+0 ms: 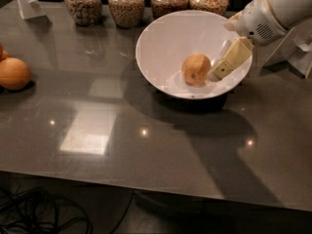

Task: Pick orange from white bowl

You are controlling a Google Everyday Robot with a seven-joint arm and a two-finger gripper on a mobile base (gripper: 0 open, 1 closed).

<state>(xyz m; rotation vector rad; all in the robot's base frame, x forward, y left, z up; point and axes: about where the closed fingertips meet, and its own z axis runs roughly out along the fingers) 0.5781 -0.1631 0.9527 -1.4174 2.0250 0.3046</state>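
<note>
The orange (196, 68), small, dull yellow-orange and rough-skinned, lies inside the white bowl (165, 43) a little right of its middle. The bowl stands on the dark table at the back centre. My gripper (216, 72) reaches down into the bowl from the right, over the right rim, and its tip is right beside the orange's right side. I cannot tell whether it touches the fruit. The white arm (265, 18) comes in from the upper right.
Several glass jars of grain (126, 4) stand in a row behind the bowl. Larger, smoother orange fruits (13, 73) lie at the left edge. A white stand (28, 1) is at the back left, another white object (297, 48) at the right.
</note>
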